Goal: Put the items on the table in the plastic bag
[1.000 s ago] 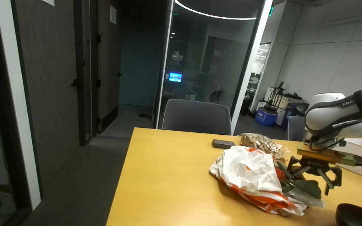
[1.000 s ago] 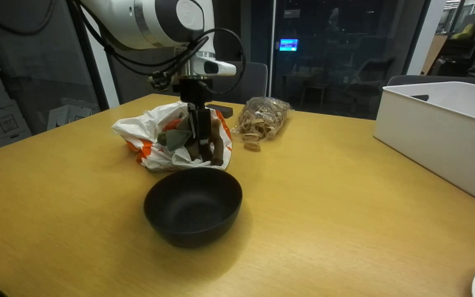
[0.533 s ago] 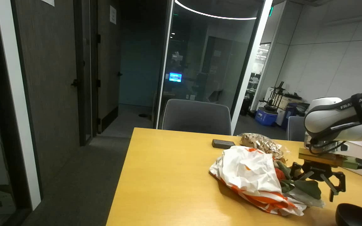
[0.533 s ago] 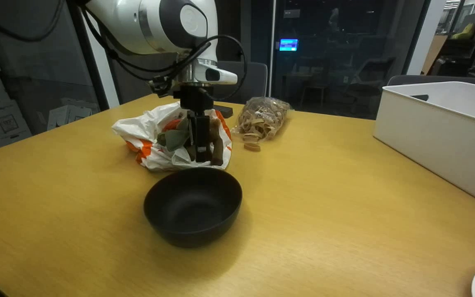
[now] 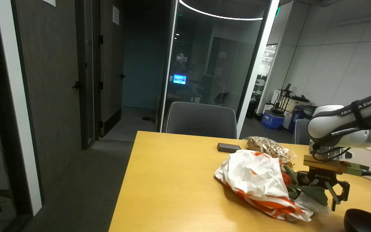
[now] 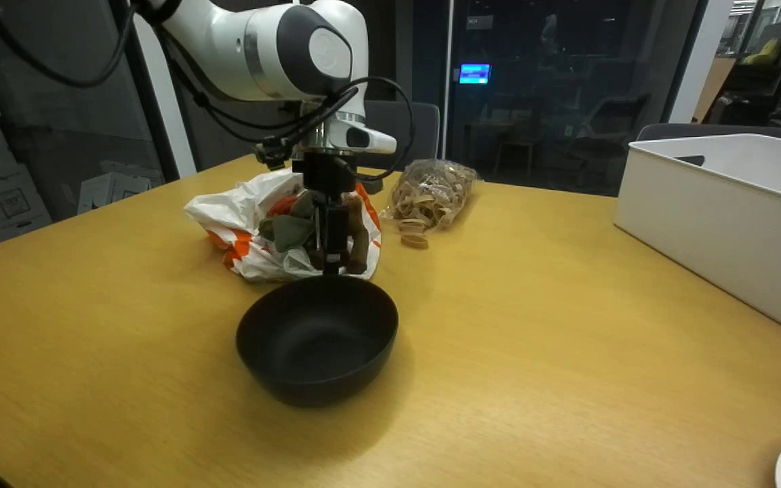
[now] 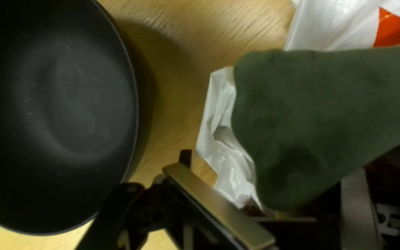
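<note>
Though narrow, table strip (image 7: 182,100) between bowl rim (image 7: 134,100) and plastic bag (image 5: 254,179) (end effector (image 6: 332,259) spread).

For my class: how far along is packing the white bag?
Looks done: a green item and a brown item lie in the mouth of the white bag. In hand: the gripper is open there, nothing clearly held. Left, perhaps: the block, clear bag and bowl on the table.
</note>
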`<state>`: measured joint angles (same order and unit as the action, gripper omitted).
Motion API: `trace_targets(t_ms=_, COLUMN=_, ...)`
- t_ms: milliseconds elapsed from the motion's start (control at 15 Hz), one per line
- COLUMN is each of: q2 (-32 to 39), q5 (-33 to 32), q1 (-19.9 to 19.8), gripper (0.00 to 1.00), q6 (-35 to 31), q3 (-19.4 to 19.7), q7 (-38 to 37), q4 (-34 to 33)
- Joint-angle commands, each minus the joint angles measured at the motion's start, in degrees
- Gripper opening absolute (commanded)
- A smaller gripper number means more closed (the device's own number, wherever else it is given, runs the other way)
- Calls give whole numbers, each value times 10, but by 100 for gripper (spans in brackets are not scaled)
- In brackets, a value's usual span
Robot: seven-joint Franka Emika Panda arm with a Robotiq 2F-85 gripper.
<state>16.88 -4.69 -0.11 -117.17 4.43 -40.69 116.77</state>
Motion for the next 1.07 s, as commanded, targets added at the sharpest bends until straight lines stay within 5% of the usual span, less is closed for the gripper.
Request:
trace_targets(t_ms=0, q2=16, q5=22, q1=-2, gripper=52, q6=28, q3=3, q7=24, q4=-29)
trace_targets(t_ms=400, q2=23, q5=27, q1=-4, gripper=7, q6=56, q3=7, q7=36, q4=-44)
trace_targets(t_ms=1000, q2=-16, q5=6, q1=-10, gripper=7, q6=61, q3=36, q7=11, q4=-42)
